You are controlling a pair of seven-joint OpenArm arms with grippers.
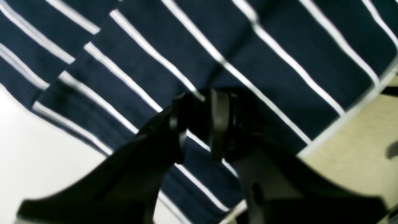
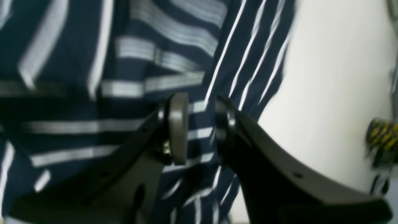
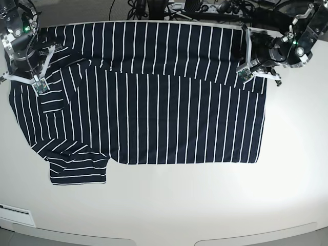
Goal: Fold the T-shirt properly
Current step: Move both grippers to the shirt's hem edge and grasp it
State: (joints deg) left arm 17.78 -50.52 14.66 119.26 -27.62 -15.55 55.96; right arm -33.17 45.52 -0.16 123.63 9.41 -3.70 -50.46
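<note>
Both claws, left claw (image 1: 199, 124) and right claw (image 2: 202, 130), are open above the T-shirt (image 3: 154, 118); once they grip it, they should lift together, evenly, keeping the fold straight.

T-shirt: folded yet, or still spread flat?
Partly folded. The T-shirt lies on the table with its far long edge turned over the body; nearer sleeve still out.

You have a pale bench (image 3: 205, 205) with the striped T-shirt (image 3: 164, 123) spread flat on it, its top strip folded down.
</note>
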